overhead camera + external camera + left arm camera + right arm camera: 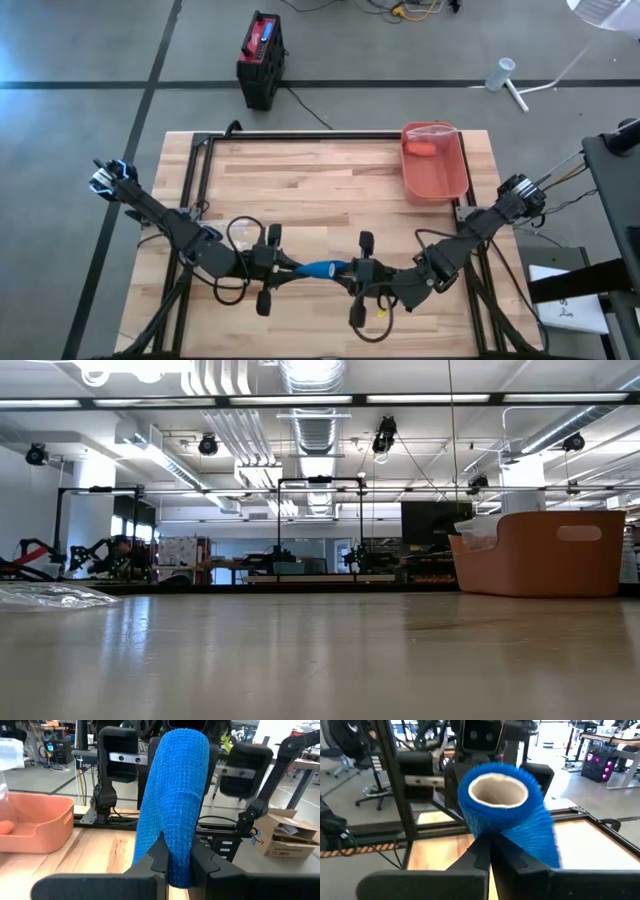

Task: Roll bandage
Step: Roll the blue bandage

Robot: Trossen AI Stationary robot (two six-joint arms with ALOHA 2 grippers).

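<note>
Between our two clenched jaws hangs one blue bandage: our left gripper pinches its strip, our right gripper its roll. The right wrist view shows the cardboard core. We count one orange bin.

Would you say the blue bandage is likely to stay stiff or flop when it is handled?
The blue bandage is probably floppy: its mesh strip bends between both tools. The end wound on the cardboard core looks firmer, and light, and might roll if set down.
</note>
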